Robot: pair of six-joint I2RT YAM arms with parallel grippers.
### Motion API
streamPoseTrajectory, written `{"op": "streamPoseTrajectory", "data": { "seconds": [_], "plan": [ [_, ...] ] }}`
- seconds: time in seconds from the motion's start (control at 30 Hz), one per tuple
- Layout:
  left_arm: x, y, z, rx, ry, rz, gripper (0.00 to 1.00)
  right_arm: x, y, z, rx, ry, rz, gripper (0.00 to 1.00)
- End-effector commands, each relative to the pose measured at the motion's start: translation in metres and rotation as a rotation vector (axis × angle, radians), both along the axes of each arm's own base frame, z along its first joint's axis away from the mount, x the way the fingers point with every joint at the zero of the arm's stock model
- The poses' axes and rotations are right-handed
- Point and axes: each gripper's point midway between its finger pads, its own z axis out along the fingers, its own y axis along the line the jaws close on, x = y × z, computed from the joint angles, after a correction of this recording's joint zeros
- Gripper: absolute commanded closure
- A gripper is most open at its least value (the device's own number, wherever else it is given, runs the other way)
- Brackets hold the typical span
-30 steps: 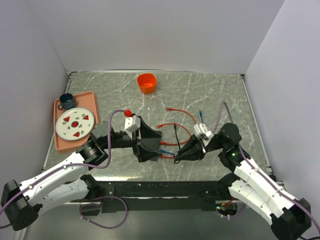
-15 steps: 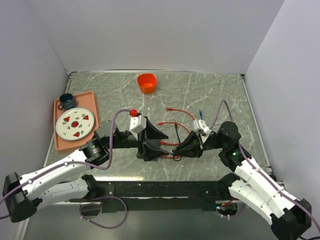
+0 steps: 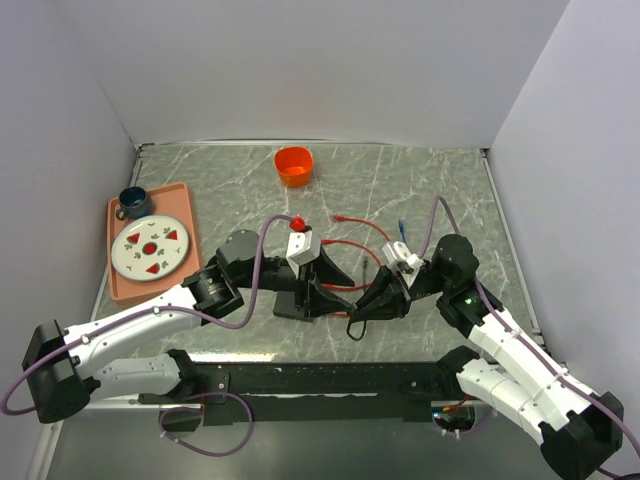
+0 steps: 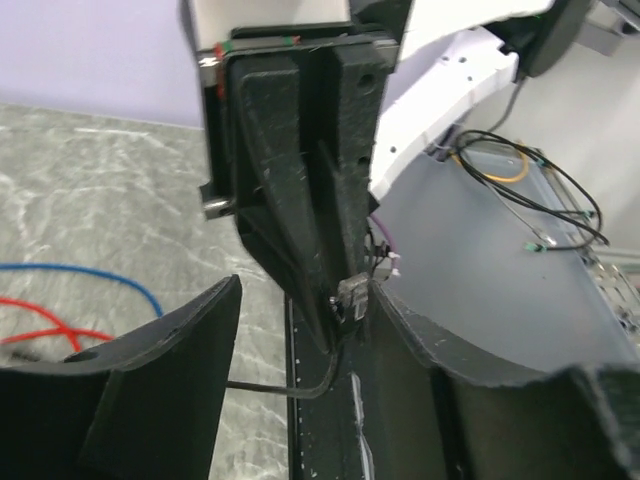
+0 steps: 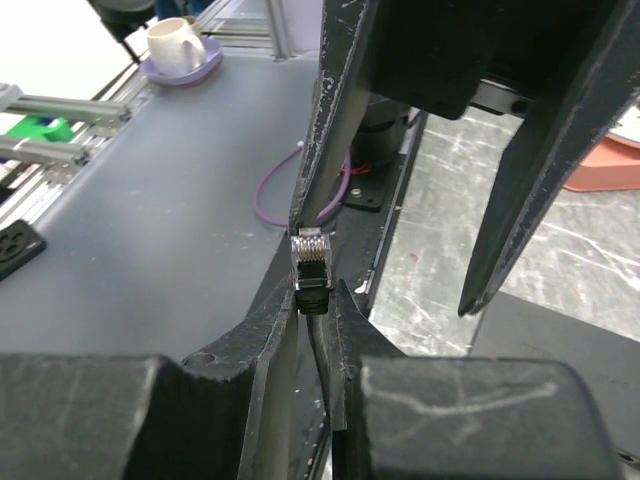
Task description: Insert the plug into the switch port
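Observation:
My right gripper (image 5: 312, 292) is shut on the plug (image 5: 311, 258), a clear connector with a black boot and a black cable (image 3: 352, 326). In the left wrist view the plug (image 4: 352, 298) sits at the tip of the right gripper's black fingers (image 4: 290, 200), touching the inner face of my left gripper's right finger (image 4: 470, 390). My left gripper (image 4: 310, 300) is open, its jaws on either side of the right gripper's tip. In the top view both grippers meet at mid-table, left (image 3: 335, 290) and right (image 3: 366, 308). A flat black box (image 3: 290, 310) lies under the left gripper. The switch port is hidden.
An orange cup (image 3: 293, 165) stands at the back. A salmon tray (image 3: 120, 280) at the left carries a plate (image 3: 150, 247) and a dark blue cup (image 3: 132, 202). Red cables (image 3: 350, 250) and a blue cable (image 3: 402, 228) lie behind the grippers.
My left arm has moved right, up to the right gripper, and its jaws have narrowed. The right gripper has stayed in place, still holding the plug.

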Motion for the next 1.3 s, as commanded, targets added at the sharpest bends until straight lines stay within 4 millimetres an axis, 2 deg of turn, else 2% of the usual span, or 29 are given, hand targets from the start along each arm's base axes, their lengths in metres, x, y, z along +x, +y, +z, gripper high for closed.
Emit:
{"op": "streamPoseTrajectory", "data": {
  "seconds": [0.0, 0.2, 0.47, 0.63, 0.7, 0.83, 0.87, 0.9, 0.93, 1.07, 1.13, 1.17, 1.2, 1.27],
  "plan": [
    [-0.014, -0.009, 0.027, -0.064, -0.087, -0.090, 0.44, -0.006, -0.001, 0.016, 0.024, -0.049, 0.033, 1.00],
    [-0.032, -0.008, 0.028, -0.073, -0.106, -0.162, 0.50, -0.002, 0.001, 0.013, 0.021, -0.057, 0.019, 1.00],
    [-0.041, -0.005, 0.016, -0.046, -0.092, -0.189, 0.59, -0.003, 0.001, 0.018, 0.035, -0.074, 0.023, 1.00],
    [-0.038, -0.010, 0.008, -0.024, -0.083, -0.187, 0.70, -0.005, -0.001, 0.022, 0.042, -0.068, 0.025, 1.00],
    [-0.037, -0.012, 0.005, -0.018, -0.082, -0.187, 0.77, -0.007, -0.001, 0.022, 0.042, -0.068, 0.028, 1.00],
    [-0.037, -0.014, 0.000, 0.002, -0.080, -0.197, 0.83, -0.010, -0.003, 0.023, 0.047, -0.074, 0.033, 1.00],
    [-0.037, -0.013, 0.000, 0.004, -0.080, -0.198, 0.86, -0.011, -0.003, 0.025, 0.051, -0.080, 0.034, 1.00],
    [-0.038, -0.013, -0.002, 0.010, -0.075, -0.200, 0.94, -0.010, -0.003, 0.025, 0.052, -0.080, 0.028, 1.00],
    [-0.039, -0.013, -0.003, 0.012, -0.071, -0.203, 0.99, -0.010, -0.003, 0.025, 0.051, -0.077, 0.028, 1.00],
    [-0.041, -0.008, 0.000, 0.000, -0.075, -0.200, 0.99, -0.009, -0.003, 0.026, 0.057, -0.081, 0.019, 1.00],
    [-0.038, -0.006, -0.002, 0.002, -0.074, -0.168, 0.99, -0.003, -0.001, 0.026, 0.055, -0.070, -0.016, 0.93],
    [-0.038, -0.003, 0.002, -0.010, -0.082, -0.153, 0.99, -0.002, -0.001, 0.025, 0.050, -0.062, -0.033, 0.86],
    [-0.035, -0.002, 0.001, -0.009, -0.076, -0.129, 0.99, 0.005, 0.001, 0.026, 0.053, -0.068, -0.077, 0.72],
    [-0.027, 0.001, 0.007, -0.028, -0.078, -0.063, 0.99, 0.012, 0.002, 0.026, 0.050, -0.067, -0.125, 0.65]
  ]
}}
